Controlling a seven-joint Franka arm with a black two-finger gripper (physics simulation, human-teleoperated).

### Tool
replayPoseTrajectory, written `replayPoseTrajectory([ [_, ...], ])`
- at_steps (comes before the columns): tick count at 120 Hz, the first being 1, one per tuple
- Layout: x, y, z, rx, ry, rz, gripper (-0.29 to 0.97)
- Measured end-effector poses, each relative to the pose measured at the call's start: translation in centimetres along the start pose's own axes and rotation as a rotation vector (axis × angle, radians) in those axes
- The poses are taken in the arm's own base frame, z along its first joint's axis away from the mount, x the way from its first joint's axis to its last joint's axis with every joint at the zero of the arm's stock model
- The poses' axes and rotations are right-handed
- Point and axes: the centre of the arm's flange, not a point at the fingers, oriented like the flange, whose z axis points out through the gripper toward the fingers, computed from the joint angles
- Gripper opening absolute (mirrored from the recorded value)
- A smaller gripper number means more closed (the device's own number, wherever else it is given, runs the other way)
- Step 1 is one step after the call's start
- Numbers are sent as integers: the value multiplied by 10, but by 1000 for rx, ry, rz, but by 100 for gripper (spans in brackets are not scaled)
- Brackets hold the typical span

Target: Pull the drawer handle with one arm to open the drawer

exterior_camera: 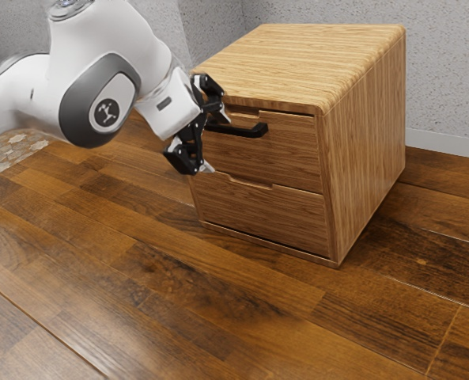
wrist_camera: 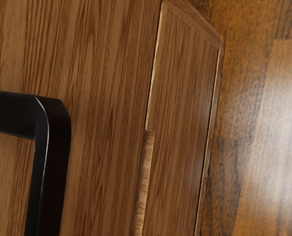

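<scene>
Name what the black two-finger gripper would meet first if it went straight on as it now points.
Probably the black bar handle on the upper wooden drawer, just ahead of the gripper; depth is unclear.

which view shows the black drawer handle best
The exterior view: the handle runs across the top drawer, one end at the gripper. The wrist view gives one bent end of the handle close up.

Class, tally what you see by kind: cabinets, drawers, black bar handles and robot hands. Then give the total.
cabinet: 1
drawers: 2 (top drawer, bottom drawer)
black bar handle: 1
hand: 1
Total: 5
</scene>
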Motion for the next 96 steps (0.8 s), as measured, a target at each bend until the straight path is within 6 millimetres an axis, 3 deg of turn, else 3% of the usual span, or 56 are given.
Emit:
replayPoseTrajectory([
  [33,5,-1,1,10,12,10,68],
  [75,-8,-1,9,4,4,-9,68],
  [96,-8,-1,15,4,1,-11,74],
])
